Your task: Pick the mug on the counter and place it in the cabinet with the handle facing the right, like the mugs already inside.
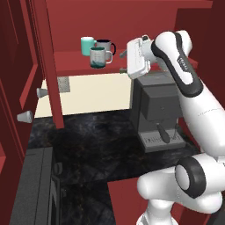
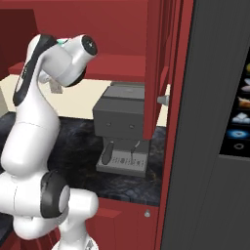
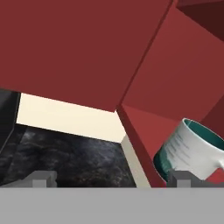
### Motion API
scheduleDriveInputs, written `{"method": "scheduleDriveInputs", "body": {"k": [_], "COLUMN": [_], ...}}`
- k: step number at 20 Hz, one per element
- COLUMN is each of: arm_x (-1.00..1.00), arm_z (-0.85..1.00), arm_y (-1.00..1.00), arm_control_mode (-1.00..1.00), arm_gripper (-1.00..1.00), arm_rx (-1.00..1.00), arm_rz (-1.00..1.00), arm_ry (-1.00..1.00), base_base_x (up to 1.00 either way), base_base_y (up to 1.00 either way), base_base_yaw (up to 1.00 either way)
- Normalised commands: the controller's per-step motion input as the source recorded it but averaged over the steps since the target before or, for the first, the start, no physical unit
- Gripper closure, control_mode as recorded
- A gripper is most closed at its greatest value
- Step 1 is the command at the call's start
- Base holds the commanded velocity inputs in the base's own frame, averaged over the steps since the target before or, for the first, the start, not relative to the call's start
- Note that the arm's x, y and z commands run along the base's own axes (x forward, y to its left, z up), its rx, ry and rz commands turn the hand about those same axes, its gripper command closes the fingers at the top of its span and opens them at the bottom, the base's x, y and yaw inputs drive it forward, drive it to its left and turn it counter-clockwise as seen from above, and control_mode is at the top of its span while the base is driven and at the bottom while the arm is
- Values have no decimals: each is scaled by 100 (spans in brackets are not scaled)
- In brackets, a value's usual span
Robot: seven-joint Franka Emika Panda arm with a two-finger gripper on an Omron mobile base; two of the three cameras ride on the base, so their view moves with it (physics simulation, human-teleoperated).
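The cabinet [image 1: 132,17] is the big dark red thing on the wall, and everything else sits in or below it: its flat red shelf [image 1: 70,61] runs across the upper part of the left base view and its open door [image 1: 48,66] hangs down edge-on at the left of that shelf. Beneath the shelf the counter [image 1: 96,145], black and marbled, stretches out with a cream wall panel [image 1: 96,92] behind it. On the counter, under the right end of the shelf, stands a dark grey coffee machine [image 1: 158,110], boxy, with a lever at its front. The white arm [image 1: 193,88] rises past the coffee machine and bends toward the shelf, its hand level with the shelf's front edge at the right. The gripper [image 1: 123,61] points left along the shelf; its fingers [image 3: 41,178] stand well apart and have hold of nothing. The mug [image 1: 98,58] stands upright on the shelf near its front edge, just left of the gripper and apart from it, its handle [image 1: 109,56] turned to the right. In the hand view the mug [image 3: 190,151] shows tilted just above the right finger tip, teal inside, and I cannot tell whether that tip touches it. Behind it on the shelf stand a teal mug [image 1: 87,45] and, just right of that, a grey mug [image 1: 104,45] with a dark handle.
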Motion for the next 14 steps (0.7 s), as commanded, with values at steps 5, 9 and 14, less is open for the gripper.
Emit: {"method": "scheduleDriveInputs", "body": {"k": [5, 9, 14], "arm_x": [-55, -59, -50], "arm_z": [-29, -33, -37], "arm_y": [0, 0, 0], "arm_control_mode": [-100, -100, -100], "arm_gripper": [-100, -100, -100], "arm_rx": [0, 0, 0], "arm_rz": [0, 0, 0], "arm_ry": [-1, 0, 0], "base_base_x": [0, 0, 0], "base_base_y": [0, 0, 0], "base_base_yaw": [0, 0, 0]}}
